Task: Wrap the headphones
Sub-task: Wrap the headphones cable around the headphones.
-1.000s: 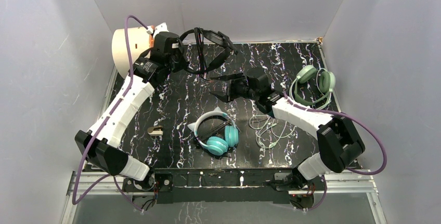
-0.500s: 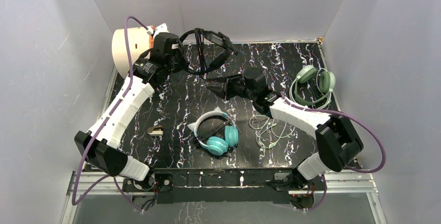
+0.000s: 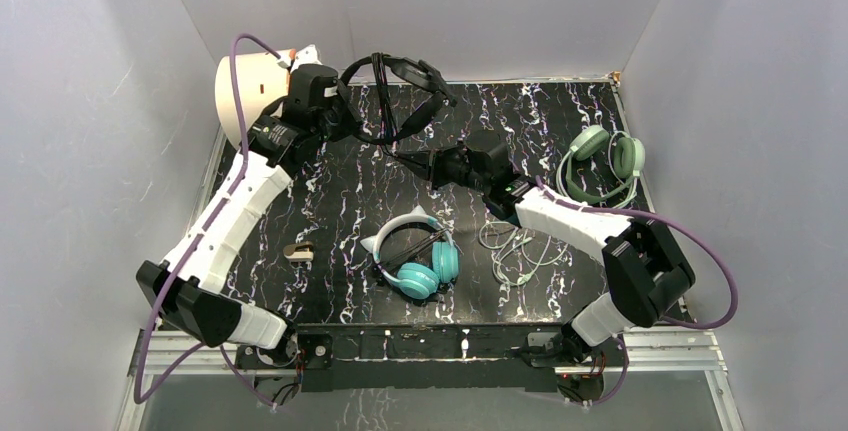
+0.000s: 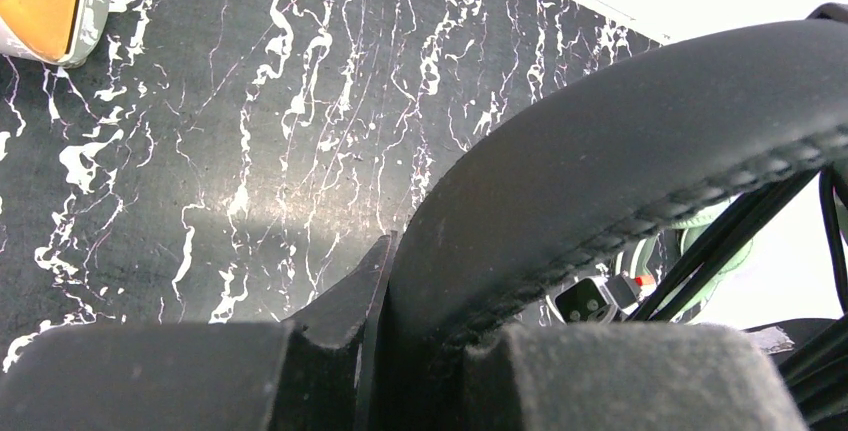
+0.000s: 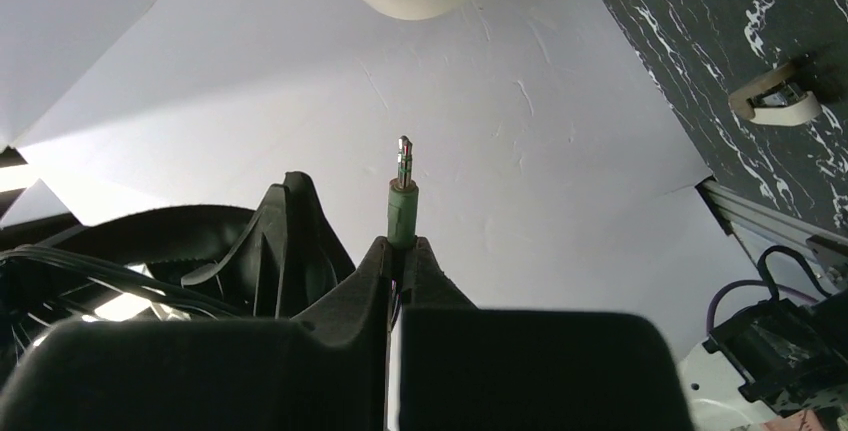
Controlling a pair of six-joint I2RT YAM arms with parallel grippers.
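Left gripper (image 3: 338,116) clamped on the band of the black headphones (image 3: 400,76), holding them raised over the back of the table (image 3: 330,211), likely so the cord hangs free for winding. Right gripper (image 5: 398,266) pinched shut on a plug (image 5: 402,196) just right of them, tip poking out; probably the cord's free end. Teal headphones (image 3: 420,261) near centre and green headphones (image 3: 600,163) far right lie on the table.

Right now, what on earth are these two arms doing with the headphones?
The left gripper holds the black headset by its band, raised over the back of the table. The right gripper pinches a cable plug beside it, seemingly that headset's cord, ready for wrapping. The teal headset and green headset lie untouched on the table.
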